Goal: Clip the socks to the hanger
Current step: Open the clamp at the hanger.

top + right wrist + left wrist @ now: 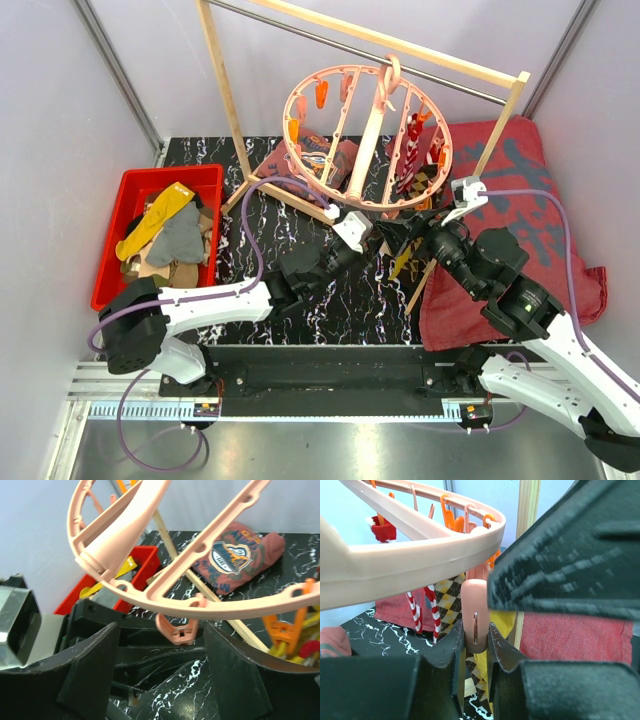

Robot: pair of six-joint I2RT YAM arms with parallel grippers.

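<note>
The salmon-pink ring hanger [300, 105] hangs by its hook from the rack bar. A red-white striped sock [416, 152], an argyle sock [449, 597] and a mustard yellow sock [403, 262] hang at its near right rim. My left gripper [475, 636] is shut on a pink clip [474, 611] under the near rim; the yellow sock [504, 622] hangs just behind it, and I cannot tell whether the clip bites it. My right gripper [160, 636] stands open beside the same clip [179, 629], holding nothing. From above, the left gripper [372, 243] and the right gripper [406, 232] meet below the ring.
A red bin [118, 205] at the left holds a yellow sock [155, 220], a grey sock [181, 236] and others. The wooden frame rack [224, 95] straddles the hanger, one leg [437, 250] by the right gripper. A large dark-red cloth [530, 200] lies right; a folded red cloth [235, 555] lies behind.
</note>
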